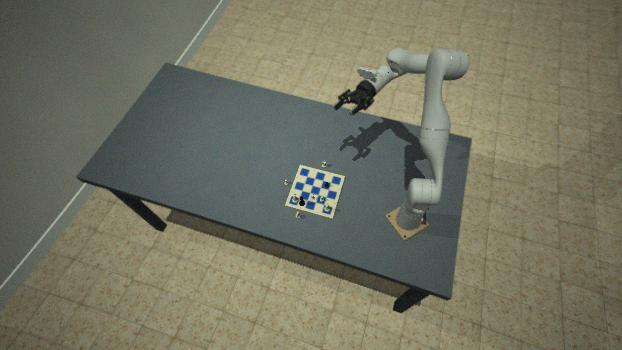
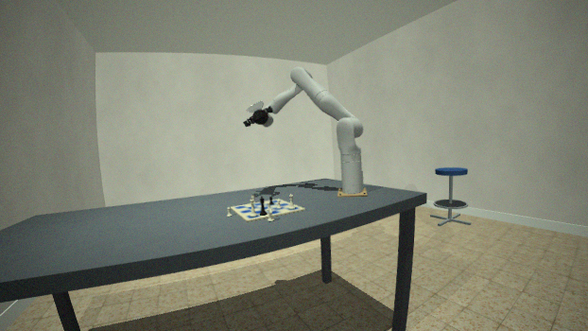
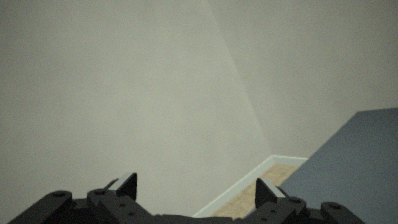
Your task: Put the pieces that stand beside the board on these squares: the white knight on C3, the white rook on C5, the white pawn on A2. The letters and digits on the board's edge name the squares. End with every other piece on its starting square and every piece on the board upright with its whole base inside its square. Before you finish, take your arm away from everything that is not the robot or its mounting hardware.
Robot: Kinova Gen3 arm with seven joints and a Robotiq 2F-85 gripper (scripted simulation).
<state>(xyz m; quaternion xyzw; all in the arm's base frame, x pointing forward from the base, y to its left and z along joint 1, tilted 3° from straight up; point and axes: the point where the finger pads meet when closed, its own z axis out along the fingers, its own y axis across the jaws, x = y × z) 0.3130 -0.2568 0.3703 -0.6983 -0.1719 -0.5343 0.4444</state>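
My hand (image 1: 354, 102) hangs high in the air with its fingers spread as wide as they go, pinching nothing. The wrist view shows only wall, a strip of floor and a corner of the tabletop (image 3: 360, 165), so I am aimed outward, away from everything I need.

The board (image 1: 316, 191) lies well below me and back toward my own base (image 1: 395, 220), on the tabletop. Three pale pieces stand off the board: one (image 1: 324, 163) just past its far edge, one (image 1: 286, 182) beside its left edge, and one (image 1: 298, 215) by its near corner. At this size I cannot tell which is the knight, the rook or the pawn. Several other pieces, black and white, stand on the squares already.

The piece past the far edge is, by my judgement, the closest to my hand. To reach it I must tip the wrist downward and drop a long way, straight over its upright axis.
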